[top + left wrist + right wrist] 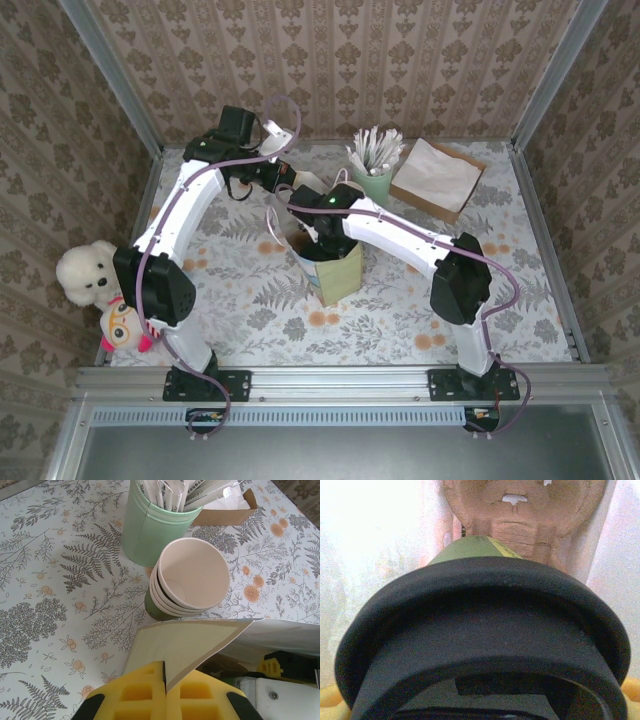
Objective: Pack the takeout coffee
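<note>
The takeout coffee (480, 625), a dark-green cup with a black lid, points down inside the pale olive paper bag (340, 275). My right gripper (322, 238) reaches into the bag from above and is shut on the cup; a yellow pad (328, 702) shows beside the lid. Below the cup, at the bag's bottom, lies a brown moulded cardboard carrier (520, 510). My left gripper (165, 677) is shut on the bag's upper edge (185, 640) and holds the mouth wide. In the top view the left gripper (285, 195) sits just behind the bag.
A stack of lidless cream-lined green cups (187, 577) stands right behind the bag. A pale-green cup of white sticks (372, 165) and a brown box of napkins (435, 180) are at the back right. Two soft toys (95, 285) sit at the left edge.
</note>
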Controlling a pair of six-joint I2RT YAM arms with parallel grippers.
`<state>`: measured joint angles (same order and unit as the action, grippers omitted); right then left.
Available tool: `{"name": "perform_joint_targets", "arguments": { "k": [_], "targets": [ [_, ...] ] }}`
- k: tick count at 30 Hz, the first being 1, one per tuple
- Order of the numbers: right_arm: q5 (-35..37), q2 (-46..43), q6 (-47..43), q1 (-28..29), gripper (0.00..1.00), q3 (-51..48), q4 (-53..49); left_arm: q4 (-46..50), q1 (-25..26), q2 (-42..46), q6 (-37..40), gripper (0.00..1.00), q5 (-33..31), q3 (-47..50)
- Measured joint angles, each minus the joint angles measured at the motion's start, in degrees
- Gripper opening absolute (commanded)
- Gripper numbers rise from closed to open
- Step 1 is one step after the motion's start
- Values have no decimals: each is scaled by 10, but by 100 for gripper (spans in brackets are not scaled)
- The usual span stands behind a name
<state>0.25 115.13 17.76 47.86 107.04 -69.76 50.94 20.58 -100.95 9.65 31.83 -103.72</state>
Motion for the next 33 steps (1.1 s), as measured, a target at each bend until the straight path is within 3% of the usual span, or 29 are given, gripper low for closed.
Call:
{"name": "perform_joint_targets", "arguments": {
  "k": [8, 18, 33],
  "targets": [
    [2, 0, -3, -1, 63, 12, -4, 0, 0, 0, 0, 0, 9, 0],
    [13, 44, -15, -15, 63, 122, -29, -4, 8, -2, 2, 0, 18, -2],
    [30, 24, -28, -15, 63, 52, -22, 23, 8, -21, 7, 0, 14, -26]
  ]
}}
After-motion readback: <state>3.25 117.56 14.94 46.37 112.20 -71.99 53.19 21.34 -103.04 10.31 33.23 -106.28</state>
